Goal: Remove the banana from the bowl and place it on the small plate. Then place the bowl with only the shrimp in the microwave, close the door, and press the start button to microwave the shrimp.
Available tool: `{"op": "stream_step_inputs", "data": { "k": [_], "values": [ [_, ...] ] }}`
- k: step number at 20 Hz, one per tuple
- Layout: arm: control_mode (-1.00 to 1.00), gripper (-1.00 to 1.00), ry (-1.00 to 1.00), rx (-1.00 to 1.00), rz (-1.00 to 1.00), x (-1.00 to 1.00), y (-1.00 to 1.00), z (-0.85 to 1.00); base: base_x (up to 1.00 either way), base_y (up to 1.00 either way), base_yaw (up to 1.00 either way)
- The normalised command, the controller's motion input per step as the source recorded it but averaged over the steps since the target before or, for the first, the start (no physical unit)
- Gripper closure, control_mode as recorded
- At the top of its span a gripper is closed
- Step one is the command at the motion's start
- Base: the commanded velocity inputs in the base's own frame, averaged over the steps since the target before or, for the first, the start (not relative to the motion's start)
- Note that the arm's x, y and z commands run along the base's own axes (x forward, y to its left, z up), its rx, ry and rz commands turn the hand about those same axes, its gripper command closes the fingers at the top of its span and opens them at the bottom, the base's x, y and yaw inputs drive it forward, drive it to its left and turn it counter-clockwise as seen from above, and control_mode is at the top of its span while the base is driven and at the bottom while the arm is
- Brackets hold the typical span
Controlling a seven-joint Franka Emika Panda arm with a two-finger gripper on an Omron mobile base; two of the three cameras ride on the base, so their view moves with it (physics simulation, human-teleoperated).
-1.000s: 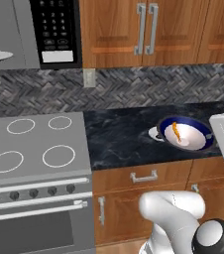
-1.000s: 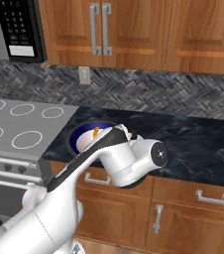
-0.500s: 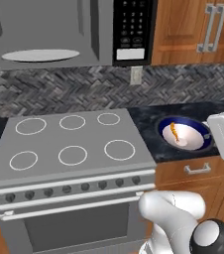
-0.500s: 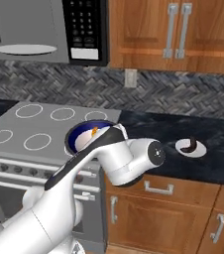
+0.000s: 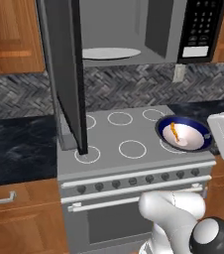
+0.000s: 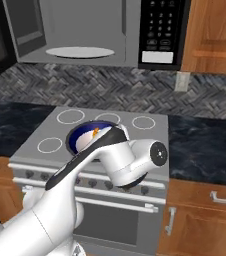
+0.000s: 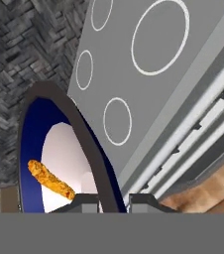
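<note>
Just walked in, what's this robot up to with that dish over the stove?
The white arm is holding a dark blue bowl by its rim, its gripper shut on the edge. Inside lies one orange shrimp. The bowl hangs over the grey stove, below the microwave, whose door stands wide open, the turntable bare. It looks headed for the microwave.

I hold the bowl (image 5: 185,136) by its right rim in my gripper (image 5: 214,137), above the stove's (image 5: 129,149) right burners, with the shrimp (image 5: 175,132) lying inside on the white. The microwave (image 5: 134,31) sits above, its door (image 5: 64,74) swung open to the left, turntable disc (image 5: 109,53) visible, keypad (image 5: 201,25) at right.
</note>
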Motion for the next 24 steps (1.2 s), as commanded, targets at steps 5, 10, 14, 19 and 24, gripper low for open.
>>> {"op": "stream_step_inputs", "data": {
  "k": [5,10,14,19,24],
  "values": [
    [1.0,1.0,0.0,0.0,0.0,0.0,0.0,0.0,0.57,0.41,-0.03],
    [1.0,1.0,0.0,0.0,0.0,0.0,0.0,0.0,0.63,0.0,0.0],
    [1.0,1.0,0.0,0.0,0.0,0.0,0.0,0.0,0.68,0.0,0.0],
    [1.0,1.0,0.0,0.0,0.0,0.0,0.0,0.0,0.37,0.01,0.0],
    [1.0,1.0,0.0,0.0,0.0,0.0,0.0,0.0,0.05,0.0,0.0]
  ]
}}
